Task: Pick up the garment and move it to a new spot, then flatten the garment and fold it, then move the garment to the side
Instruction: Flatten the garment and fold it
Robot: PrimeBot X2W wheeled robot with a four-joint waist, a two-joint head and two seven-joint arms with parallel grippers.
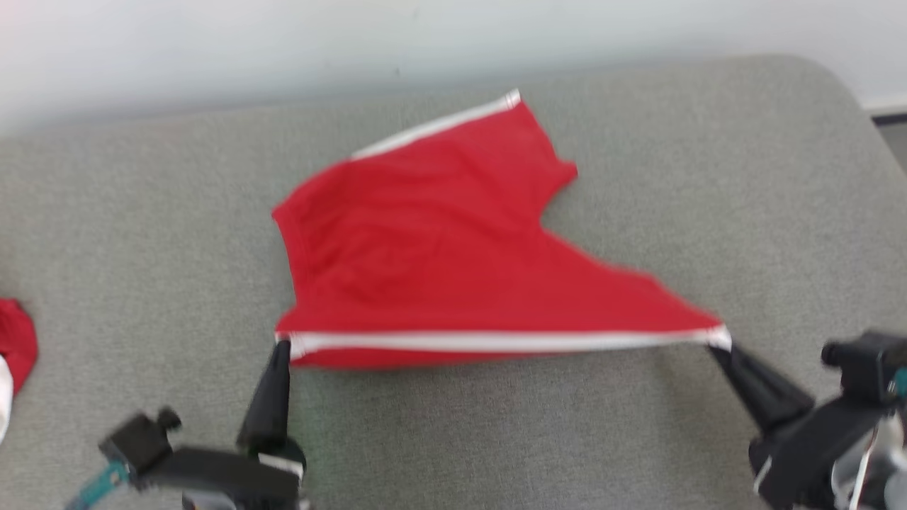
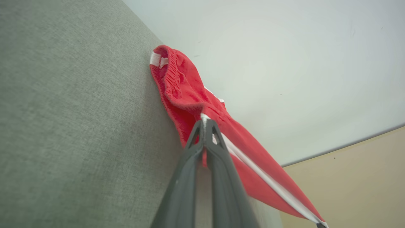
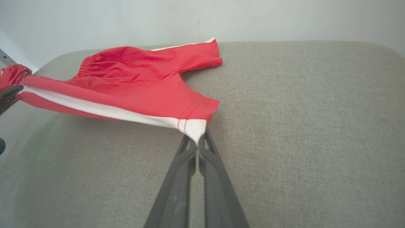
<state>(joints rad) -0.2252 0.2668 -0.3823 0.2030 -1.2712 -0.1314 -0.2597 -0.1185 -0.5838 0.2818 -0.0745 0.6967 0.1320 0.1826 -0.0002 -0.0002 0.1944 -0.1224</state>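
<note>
Pinches shut with the left gripper (image 1: pixel 282 345) on the waistband end of the white stripe, and clamps with the right gripper (image 1: pixel 719 346) on the leg-hem end. Stretches the near edge of the red shorts (image 1: pixel 439 248) taut, just off the grey pad (image 1: pixel 142 248). Leaves the rest draped across the pad's middle. Looks light, soft and floppy, likely to sag wherever unsupported. Best gripped at these stitched corners, probably less prone to slipping there.

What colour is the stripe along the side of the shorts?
White, on red shorts; the stripe shows best in the right wrist view.
</note>
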